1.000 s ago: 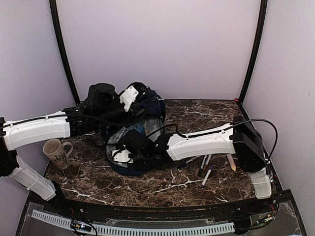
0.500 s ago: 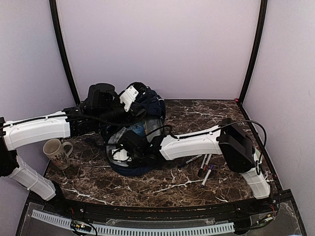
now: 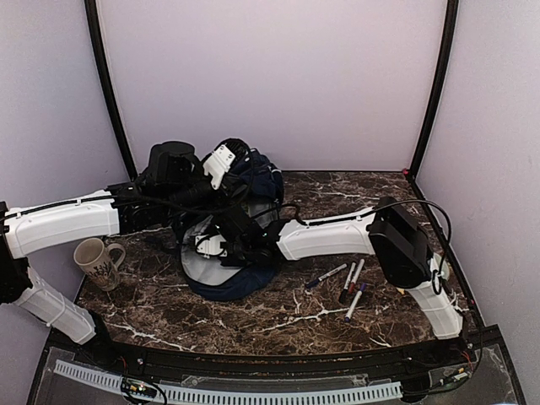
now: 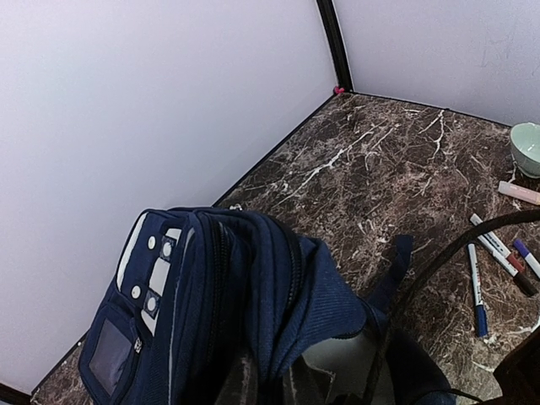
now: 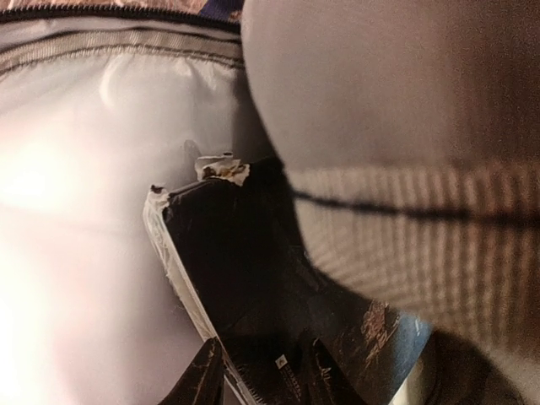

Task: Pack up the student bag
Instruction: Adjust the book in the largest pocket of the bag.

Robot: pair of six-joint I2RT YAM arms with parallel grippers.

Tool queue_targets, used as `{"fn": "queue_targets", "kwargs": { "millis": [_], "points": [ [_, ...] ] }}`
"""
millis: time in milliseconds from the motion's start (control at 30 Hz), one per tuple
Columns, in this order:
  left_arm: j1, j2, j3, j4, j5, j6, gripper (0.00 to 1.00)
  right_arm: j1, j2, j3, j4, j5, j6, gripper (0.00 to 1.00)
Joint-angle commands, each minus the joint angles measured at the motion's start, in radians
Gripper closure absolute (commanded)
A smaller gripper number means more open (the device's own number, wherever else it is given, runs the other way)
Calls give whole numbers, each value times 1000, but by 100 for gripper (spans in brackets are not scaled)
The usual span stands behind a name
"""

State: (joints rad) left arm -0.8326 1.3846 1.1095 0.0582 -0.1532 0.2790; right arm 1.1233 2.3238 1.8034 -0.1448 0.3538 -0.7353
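Note:
The student bag [image 3: 253, 181] is a navy backpack that lies at the back left of the table with its mouth open and its pale lining [image 3: 201, 257] showing. My left gripper [image 3: 221, 173] is shut on the bag's upper rim and holds it up. In the left wrist view the bag [image 4: 194, 304] fills the lower left, with my gripper [image 4: 274, 384] pinching its fabric. My right gripper [image 3: 221, 245] is inside the bag's mouth. In the right wrist view it [image 5: 261, 380] is open over a dark-covered book [image 5: 245, 278] with white page edges, against the lining [image 5: 76, 211].
Several markers [image 3: 350, 283] lie on the marble table [image 3: 278, 316] right of the bag and also show in the left wrist view [image 4: 477, 287]. A patterned mug [image 3: 99, 261] stands at the left. A pale green bowl [image 4: 527, 148] and a pink stick [image 4: 519, 192] lie farther right.
My right arm has reached further left and back, carrying its gripper deeper into the bag's mouth. The markers it covered now show. My left arm has stayed in place.

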Motion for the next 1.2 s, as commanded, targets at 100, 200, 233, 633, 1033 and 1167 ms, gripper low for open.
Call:
{"fn": "queue_targets", "kwargs": {
  "millis": [100, 200, 233, 633, 1033, 1167],
  "points": [
    [-17, -82, 29, 130, 73, -22, 100, -55, 33, 10, 264, 21, 37, 67],
    [-18, -83, 30, 128, 79, -23, 100, -64, 49, -5, 368, 81, 30, 69],
    [-17, -82, 30, 129, 82, -25, 100, -65, 54, -13, 407, 103, 26, 70],
    [-17, -72, 27, 129, 74, -18, 100, -67, 73, -19, 470, 150, 11, 74],
    [-18, -46, 32, 119, 59, -16, 100, 40, -142, -133, 144, -40, 161, 63],
    [-25, -44, 28, 122, 49, -14, 100, 76, -208, -137, 47, -48, 201, 62]
  ]
}}
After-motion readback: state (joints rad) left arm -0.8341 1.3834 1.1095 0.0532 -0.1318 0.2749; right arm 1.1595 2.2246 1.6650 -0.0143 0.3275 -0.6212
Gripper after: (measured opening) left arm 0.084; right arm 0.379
